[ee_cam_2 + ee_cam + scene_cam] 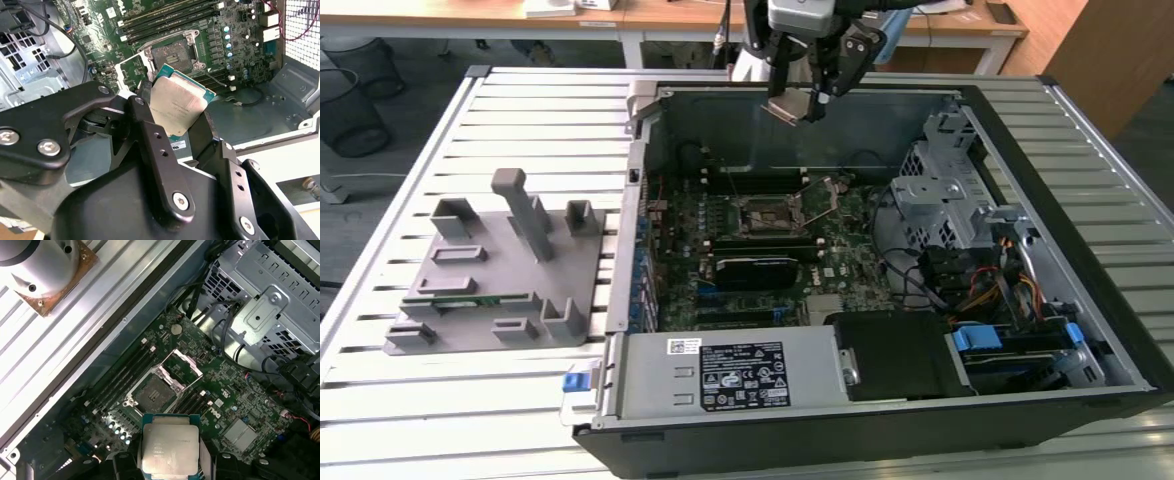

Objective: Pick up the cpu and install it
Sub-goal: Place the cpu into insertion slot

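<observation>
- Above the open computer case [854, 135], my gripper [798, 103] clamped the cpu [176, 105] by its edges between both fingers [144, 120].
- Well below sat the bare motherboard socket [152, 392].

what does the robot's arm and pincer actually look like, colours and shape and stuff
The pincer is matte black: two flat, angular fingers on jointed linkage bars, with small holes along them and silver screw heads at the pivots. In the exterior view, the wrist section that carries it is silvery-grey metal.
</observation>
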Controlling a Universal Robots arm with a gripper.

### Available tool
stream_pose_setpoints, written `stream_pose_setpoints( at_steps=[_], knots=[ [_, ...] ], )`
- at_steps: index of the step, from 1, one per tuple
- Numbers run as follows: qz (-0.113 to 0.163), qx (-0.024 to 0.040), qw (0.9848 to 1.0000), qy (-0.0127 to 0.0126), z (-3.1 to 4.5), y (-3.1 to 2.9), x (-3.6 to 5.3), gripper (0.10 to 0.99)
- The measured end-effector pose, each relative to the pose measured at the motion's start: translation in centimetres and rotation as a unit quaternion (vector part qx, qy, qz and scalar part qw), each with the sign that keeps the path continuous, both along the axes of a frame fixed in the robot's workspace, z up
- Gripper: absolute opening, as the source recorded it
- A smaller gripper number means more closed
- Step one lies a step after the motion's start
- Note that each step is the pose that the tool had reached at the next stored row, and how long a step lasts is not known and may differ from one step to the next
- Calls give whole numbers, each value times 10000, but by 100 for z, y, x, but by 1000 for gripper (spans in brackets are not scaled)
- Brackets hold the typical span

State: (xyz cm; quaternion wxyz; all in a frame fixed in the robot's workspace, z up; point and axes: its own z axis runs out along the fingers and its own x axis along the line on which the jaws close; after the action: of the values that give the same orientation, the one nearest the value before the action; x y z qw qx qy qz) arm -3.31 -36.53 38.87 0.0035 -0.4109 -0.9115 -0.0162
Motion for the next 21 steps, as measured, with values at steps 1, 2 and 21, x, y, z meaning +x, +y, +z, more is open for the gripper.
stream_pose_setpoints(
  at_steps=[1, 2, 21],
  knots=[
    [-31, 0, 10000, 0, 0, 0, 0, 541],
    [-66, -1, 10000, 0, -1, 0, 0, 541],
    [-707, -4, 9975, 0, -6, 0, 0, 541]
  ],
)
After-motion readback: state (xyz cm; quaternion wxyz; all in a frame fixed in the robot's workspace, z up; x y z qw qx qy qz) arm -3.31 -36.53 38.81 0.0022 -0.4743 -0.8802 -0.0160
